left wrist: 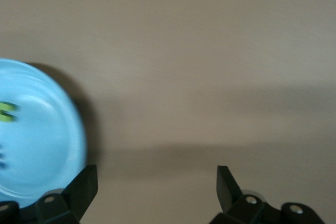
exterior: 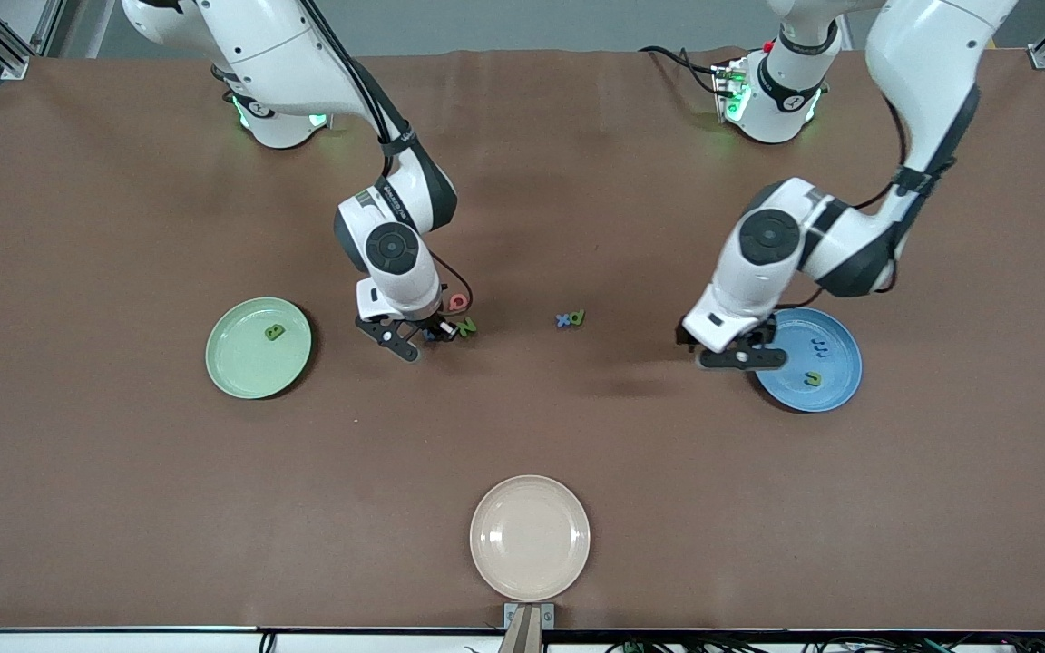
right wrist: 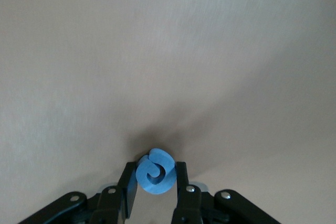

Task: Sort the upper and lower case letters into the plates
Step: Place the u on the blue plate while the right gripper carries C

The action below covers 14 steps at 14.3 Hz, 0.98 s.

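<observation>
My right gripper [exterior: 420,338] is low over the table beside the pale green plate [exterior: 246,367], shut on a blue foam letter [right wrist: 155,177] that also shows in the front view [exterior: 432,335]. A green letter [exterior: 275,332] lies on that plate. A pink letter [exterior: 458,301] and a green N [exterior: 467,326] lie right by the right gripper. My left gripper [exterior: 740,355] is open and empty at the edge of the blue plate [exterior: 838,367], which holds a blue letter [exterior: 820,345] and a green letter [exterior: 813,378]. The left wrist view shows the blue plate [left wrist: 42,145] beside the open gripper [left wrist: 157,182].
A blue x [exterior: 563,319] and a small green letter [exterior: 579,316] lie mid-table between the two arms. A cream-beige plate [exterior: 530,537] sits near the table edge closest to the front camera.
</observation>
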Available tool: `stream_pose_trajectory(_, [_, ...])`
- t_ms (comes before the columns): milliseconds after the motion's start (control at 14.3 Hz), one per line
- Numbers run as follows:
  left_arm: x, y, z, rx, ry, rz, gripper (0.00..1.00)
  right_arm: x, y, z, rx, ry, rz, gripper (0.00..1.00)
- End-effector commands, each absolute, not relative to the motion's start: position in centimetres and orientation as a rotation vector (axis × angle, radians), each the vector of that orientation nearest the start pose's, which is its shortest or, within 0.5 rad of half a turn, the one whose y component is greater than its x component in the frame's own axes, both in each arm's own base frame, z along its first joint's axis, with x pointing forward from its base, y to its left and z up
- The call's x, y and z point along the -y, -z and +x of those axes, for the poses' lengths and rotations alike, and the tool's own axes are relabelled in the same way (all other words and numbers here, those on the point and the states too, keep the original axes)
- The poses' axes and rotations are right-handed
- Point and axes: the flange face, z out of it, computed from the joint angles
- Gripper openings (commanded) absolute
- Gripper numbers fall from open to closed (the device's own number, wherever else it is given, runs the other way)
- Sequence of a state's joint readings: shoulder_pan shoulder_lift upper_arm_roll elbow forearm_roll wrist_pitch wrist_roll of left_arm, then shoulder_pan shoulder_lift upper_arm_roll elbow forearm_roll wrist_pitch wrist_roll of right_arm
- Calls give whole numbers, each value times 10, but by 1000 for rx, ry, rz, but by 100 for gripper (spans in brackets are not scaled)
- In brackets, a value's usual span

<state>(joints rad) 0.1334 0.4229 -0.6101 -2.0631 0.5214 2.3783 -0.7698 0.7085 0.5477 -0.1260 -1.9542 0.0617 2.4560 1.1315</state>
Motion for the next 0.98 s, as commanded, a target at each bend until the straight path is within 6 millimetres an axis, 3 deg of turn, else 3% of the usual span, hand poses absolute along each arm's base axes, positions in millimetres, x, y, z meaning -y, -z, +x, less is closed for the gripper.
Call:
stream_pose_trajectory(0, [317, -260, 514, -91, 114, -3080, 100, -288, -244, 531, -798, -23, -3110, 0])
stream_pose_trajectory(210, [354, -243, 490, -198, 68, -3083, 100, -201, -273, 535, -629, -48, -3119, 0])
stream_pose_trajectory(349, [375, -225, 478, -280, 46, -3099, 95, -158, -278, 531, -561, -69, -3125, 0])
stream_pose_trajectory(559, [399, -203, 456, -374, 14, -3118, 66, -109, -266, 528, -458, -87, -3137, 0])
stream_pose_trajectory(908, [406, -183, 446, -561, 38, -3087, 58, -42, -238, 514, -313, -9, -3142, 0])
